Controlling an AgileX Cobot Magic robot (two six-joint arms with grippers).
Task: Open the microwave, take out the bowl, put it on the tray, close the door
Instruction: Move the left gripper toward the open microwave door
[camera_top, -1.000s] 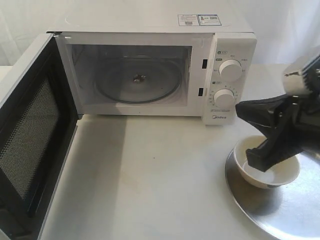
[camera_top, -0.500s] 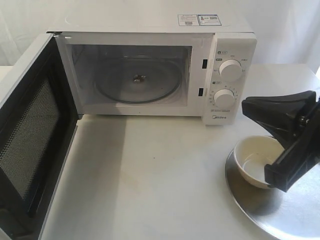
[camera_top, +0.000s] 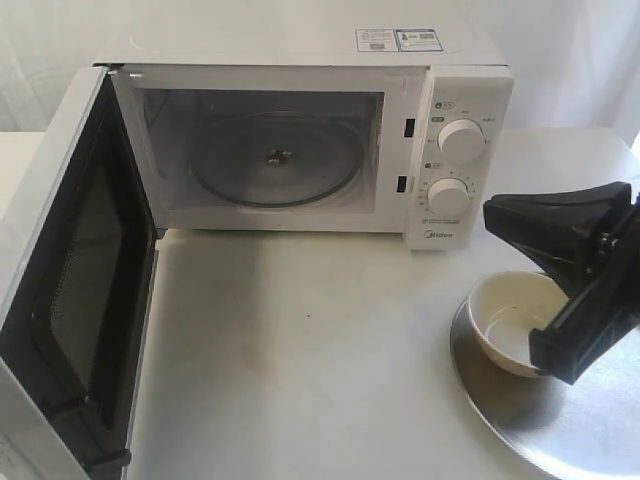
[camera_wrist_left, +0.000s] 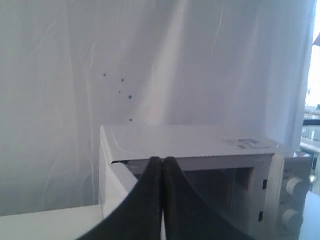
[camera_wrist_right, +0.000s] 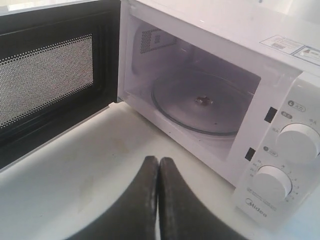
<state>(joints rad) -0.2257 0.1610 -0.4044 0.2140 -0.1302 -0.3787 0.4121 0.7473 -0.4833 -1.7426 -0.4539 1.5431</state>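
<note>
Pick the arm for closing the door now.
Left. The left gripper, shut, sits close by the open door; the right gripper hangs over the bowl on the tray, on the far side.

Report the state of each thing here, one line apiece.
door, open.
microwave, cavity empty apart from its glass turntable.
bowl, upright, sitting on the tray.
tray, carrying the bowl.
left hand, shut, empty.
right hand, shut, empty.

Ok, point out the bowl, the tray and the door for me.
bowl (camera_top: 503, 308), exterior view, inner wall.
tray (camera_top: 512, 412), exterior view, bare metal beside the bowl.
door (camera_top: 85, 290), exterior view, dark inner window.
</note>
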